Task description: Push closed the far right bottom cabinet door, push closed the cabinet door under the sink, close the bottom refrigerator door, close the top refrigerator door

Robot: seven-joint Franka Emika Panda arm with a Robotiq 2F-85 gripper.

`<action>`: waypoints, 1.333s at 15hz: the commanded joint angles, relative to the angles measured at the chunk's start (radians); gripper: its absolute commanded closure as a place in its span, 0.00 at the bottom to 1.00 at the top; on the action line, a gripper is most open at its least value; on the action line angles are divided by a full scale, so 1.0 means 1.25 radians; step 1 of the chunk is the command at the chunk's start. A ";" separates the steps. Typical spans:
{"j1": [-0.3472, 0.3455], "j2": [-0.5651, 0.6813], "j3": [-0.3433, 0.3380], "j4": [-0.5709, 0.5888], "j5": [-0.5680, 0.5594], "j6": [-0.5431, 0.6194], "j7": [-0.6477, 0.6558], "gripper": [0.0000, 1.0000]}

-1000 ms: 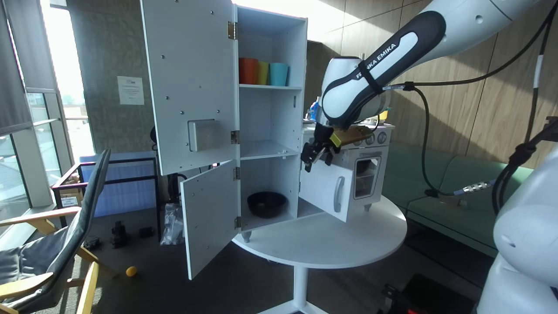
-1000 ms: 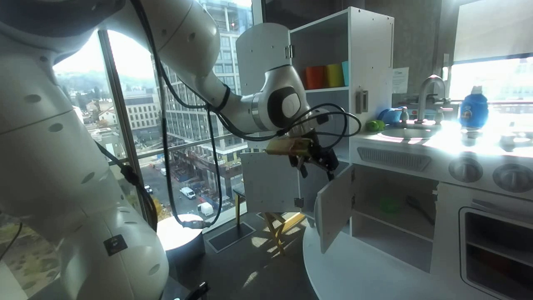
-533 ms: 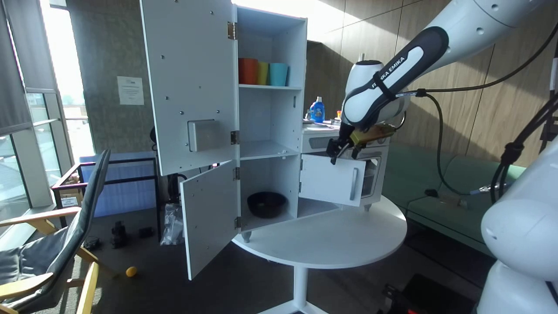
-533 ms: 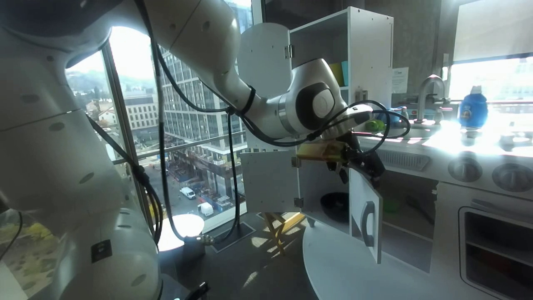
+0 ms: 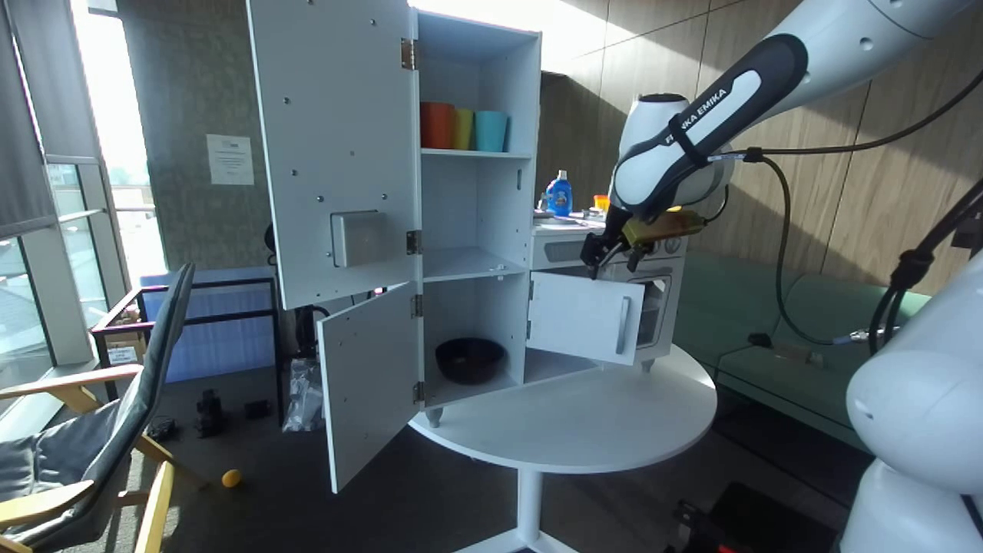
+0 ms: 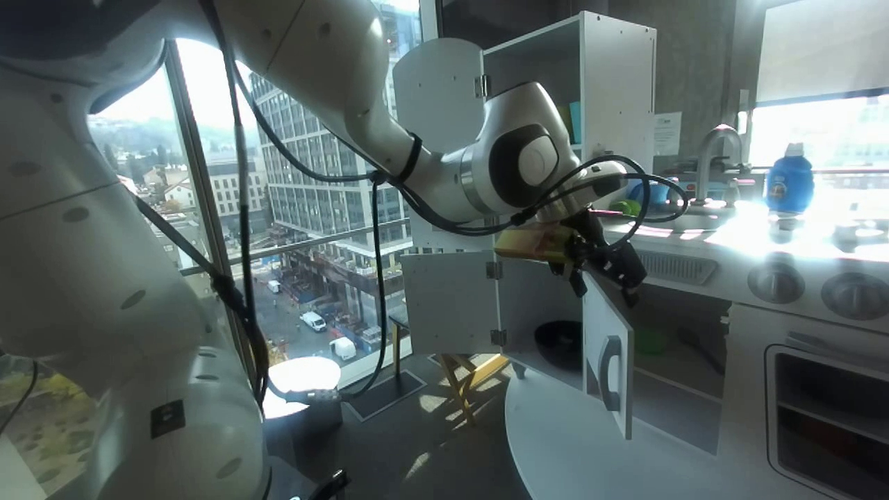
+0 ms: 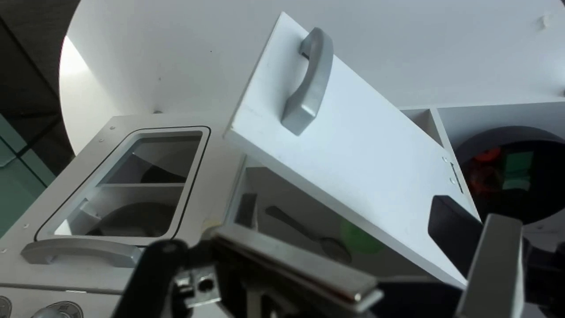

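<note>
The white under-sink cabinet door (image 5: 576, 316) stands partly open, also in an exterior view (image 6: 605, 347) and the wrist view (image 7: 353, 145). My gripper (image 5: 614, 267) is open at its top edge. In the wrist view the gripper (image 7: 435, 265) has its black fingertips apart, one over the door's front face, the other behind its top edge. Whether they touch is unclear. The top refrigerator door (image 5: 338, 138) and bottom refrigerator door (image 5: 372, 384) stand wide open. The far right door with a window (image 6: 830, 410) looks shut.
A round white table (image 5: 584, 430) carries the play kitchen. A sink faucet (image 6: 719, 153) and a blue bottle (image 6: 790, 180) stand on the counter. A black bowl (image 5: 470, 359) sits in the lower refrigerator. Coloured cups (image 5: 438, 124) are on its upper shelf. A chair (image 5: 115, 445) stands beyond.
The under-sink door has swung partway toward closed, mostly in the first half second. My gripper has moved along with it toward the oven side, then up slightly. The refrigerator doors have not moved.
</note>
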 commanded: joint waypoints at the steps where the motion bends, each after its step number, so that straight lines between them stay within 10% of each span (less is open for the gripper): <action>1: 0.019 -0.107 -0.009 -0.082 0.033 -0.100 -0.071 0.00; 8: 0.017 -0.071 0.011 -0.136 0.003 -0.079 -0.054 0.00; 20: -0.125 0.171 0.050 -0.023 -0.197 0.425 0.221 0.00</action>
